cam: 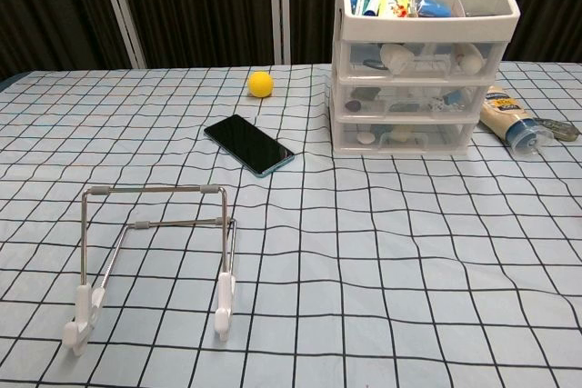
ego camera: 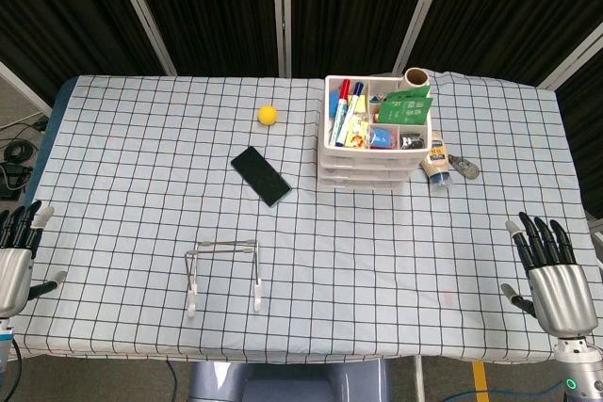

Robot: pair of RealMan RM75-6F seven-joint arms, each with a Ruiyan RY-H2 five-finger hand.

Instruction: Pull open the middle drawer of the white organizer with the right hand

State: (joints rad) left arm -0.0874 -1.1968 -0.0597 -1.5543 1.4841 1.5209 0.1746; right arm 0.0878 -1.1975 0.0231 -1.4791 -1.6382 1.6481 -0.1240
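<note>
The white organizer [ego camera: 369,159] [cam: 406,70] stands at the back right of the table, its top tray full of markers and packets. All three clear drawers sit pushed in; the middle drawer [cam: 406,98] holds small items. My right hand [ego camera: 551,275] is open at the table's front right edge, fingers spread upward, well in front of and right of the organizer. At the front left edge my left hand [ego camera: 17,256] is also open and holds nothing. Neither hand shows in the chest view.
A black phone [ego camera: 261,175] [cam: 248,144] and a yellow ball [ego camera: 268,115] [cam: 261,84] lie left of the organizer. A wire stand [ego camera: 223,272] [cam: 155,256] sits front left. A small bottle [ego camera: 438,168] [cam: 509,118] lies on its side just right of the organizer.
</note>
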